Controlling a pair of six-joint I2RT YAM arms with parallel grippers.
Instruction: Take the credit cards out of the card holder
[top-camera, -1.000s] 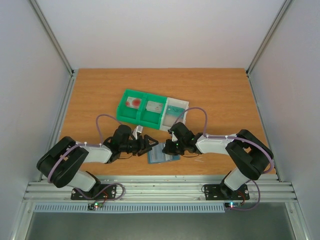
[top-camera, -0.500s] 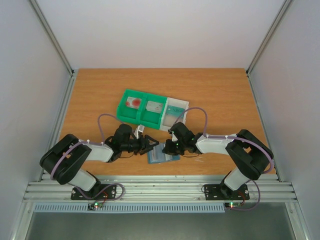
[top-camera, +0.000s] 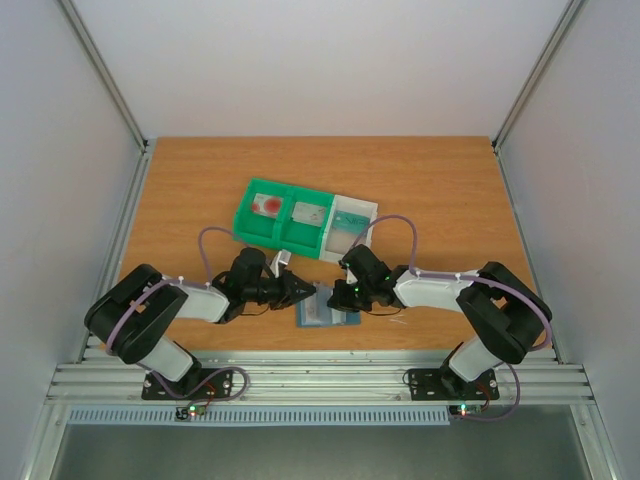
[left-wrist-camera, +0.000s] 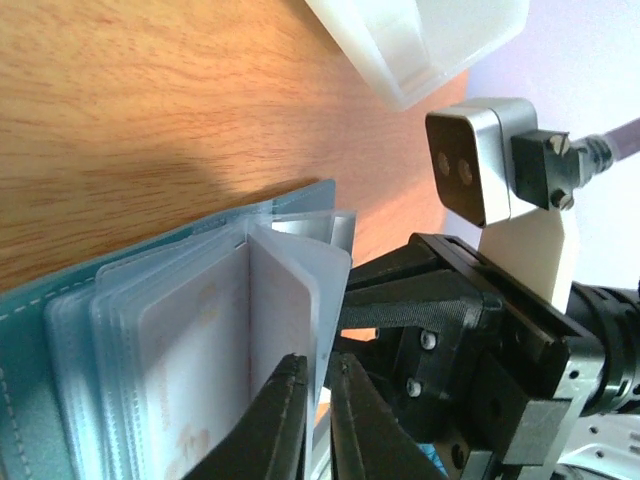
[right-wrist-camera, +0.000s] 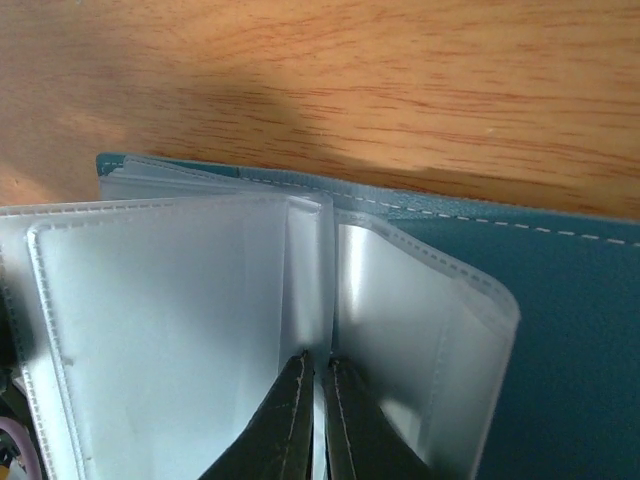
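The teal card holder (top-camera: 322, 315) lies open near the table's front edge, between both grippers. In the left wrist view its clear sleeves (left-wrist-camera: 150, 330) fan upward, and one sleeve stands on edge among them. My left gripper (left-wrist-camera: 318, 372) is shut on that sleeve's edge; from above it (top-camera: 312, 291) sits at the holder's left side. My right gripper (right-wrist-camera: 320, 368) is shut on a clear sleeve (right-wrist-camera: 310, 260) of the card holder (right-wrist-camera: 570, 300); from above it (top-camera: 336, 296) is at the holder's upper right.
A green-and-white bin tray (top-camera: 290, 240) stands just behind the grippers. It holds a pink-red card (top-camera: 267, 206), a grey card (top-camera: 310, 212) and a teal one (top-camera: 350, 222). Its white corner (left-wrist-camera: 420, 40) shows in the left wrist view, along with the right arm's camera (left-wrist-camera: 470, 165).
My left gripper has gone from open to shut on the upright sleeve. The right gripper has stayed pinched on its sleeve.
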